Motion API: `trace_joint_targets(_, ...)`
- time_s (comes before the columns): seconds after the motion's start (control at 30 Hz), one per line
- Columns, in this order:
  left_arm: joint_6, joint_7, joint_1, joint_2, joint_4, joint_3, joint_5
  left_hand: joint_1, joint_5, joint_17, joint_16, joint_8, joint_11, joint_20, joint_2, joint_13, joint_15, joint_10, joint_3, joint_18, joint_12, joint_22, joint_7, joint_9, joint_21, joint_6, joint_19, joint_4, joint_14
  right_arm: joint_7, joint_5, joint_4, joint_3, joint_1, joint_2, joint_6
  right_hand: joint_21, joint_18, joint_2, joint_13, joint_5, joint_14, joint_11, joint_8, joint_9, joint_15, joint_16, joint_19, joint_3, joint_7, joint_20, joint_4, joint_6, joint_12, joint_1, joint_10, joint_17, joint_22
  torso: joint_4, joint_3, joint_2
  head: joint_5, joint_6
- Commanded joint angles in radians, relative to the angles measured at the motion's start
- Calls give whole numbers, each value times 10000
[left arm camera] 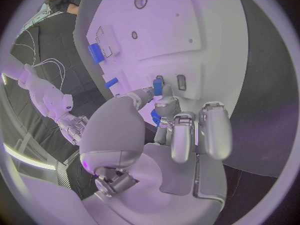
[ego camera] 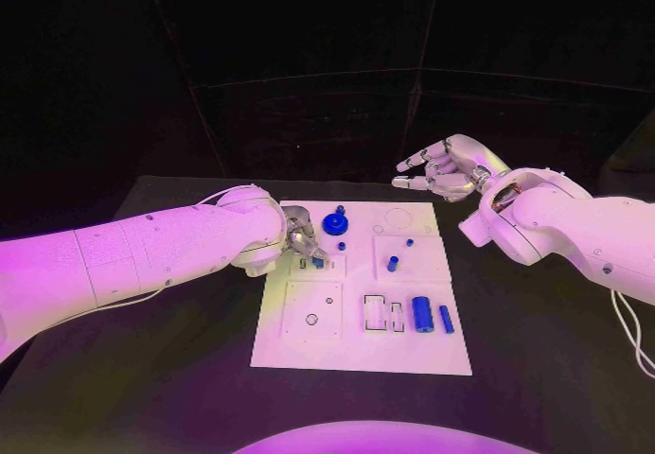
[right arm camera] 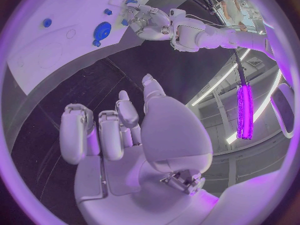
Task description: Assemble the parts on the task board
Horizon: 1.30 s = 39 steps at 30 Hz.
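Observation:
The white task board point(ego camera: 358, 348) lies in the middle of the black table. My left hand point(ego camera: 303, 244) is over its left edge and pinches a small blue part point(left arm camera: 157, 87) between thumb and finger, just above two small slots. My right hand point(ego camera: 444, 170) hangs raised beyond the board's far right corner, fingers apart and holding nothing. A round blue disc point(ego camera: 336, 223) with a knob stands at the board's far side. Short blue pegs point(ego camera: 392, 263) stand near the middle. A blue cylinder point(ego camera: 422, 314) and a thin blue bar point(ego camera: 445, 319) lie at the near right.
Empty rectangular slots point(ego camera: 373, 312) sit left of the cylinder, and a small round hole point(ego camera: 311, 320) is in the near left panel. A circle outline point(ego camera: 398, 219) marks the far right. Black table surrounds the board.

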Motion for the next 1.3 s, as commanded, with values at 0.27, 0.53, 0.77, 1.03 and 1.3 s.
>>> trace_joint_targets(0.27, 343, -160, -29, 6, 40, -30, -143, 47, 68, 2634, 31, 50, 8, 10, -32, 43, -2, 74, 1794, -197, 86, 76, -47, 12, 106, 19, 284, -1747, 1058, 107, -10, -3, 6, 21, 20, 37, -43, 135, 95, 6, 57, 664, -54, 36, 13, -10, -42, -42, -49, 5, -1, -5, 93, 12, 11, 45, 1037, 1, -12, -2, 9, 1, -28)
trace_joint_targets(0.53, 361, -189, -30, 7, 18, -32, -147, 3, 101, 2634, 31, 56, 6, 7, -41, 64, -5, 103, 1817, -200, 109, 97, -51, 13, 120, 46, 292, -1746, 1058, 111, -10, -15, 6, 21, 26, 36, -43, 135, 95, 6, 57, 664, -54, 36, 13, -10, -42, -42, -49, 5, -1, -5, 93, 12, 11, 45, 1037, 1, -4, -1, 4, -6, -58)
trace_joint_targets(0.77, 286, -139, -29, 39, -53, -32, -141, -676, 43, 2634, 31, 108, -62, -20, -112, 170, -43, 224, 1373, -214, 233, 193, -175, 20, 172, 253, 314, -1368, 1058, 111, -10, -20, 6, 21, 29, 34, -43, 135, 95, 6, 57, 664, -54, 36, 13, -10, -42, -42, -49, 5, -1, -5, 93, 12, 11, 45, 1037, 1, -6, 1, 2, -3, -54)
trace_joint_targets(1.03, 285, -125, -26, 111, -118, -32, -137, -1397, 41, 2634, 31, 106, -137, -84, -137, 367, -113, 290, 300, -254, 433, 430, -263, -15, 311, 493, 373, -884, 1058, 114, -10, -25, 6, 21, 33, 31, -53, 138, 104, -16, 61, 661, -56, 41, 15, -12, -55, -48, -65, 1, -3, 1, 104, -7, 9, 35, 1018, -16, -9, 1, 8, -14, -64)
trace_joint_targets(1.3, 255, -119, -24, 179, -186, -32, -137, -1602, 40, 2634, 31, 131, -148, -98, -95, 475, -124, 342, -59, -285, 543, 600, -278, -10, 418, 573, 419, -709, 1058, 118, -10, -29, 6, 21, 43, 27, -53, 138, 104, -16, 61, 661, -56, 41, 15, -12, -55, -48, -65, 1, -3, 1, 104, -7, 9, 35, 1018, -16, -12, 3, 10, -24, -93)
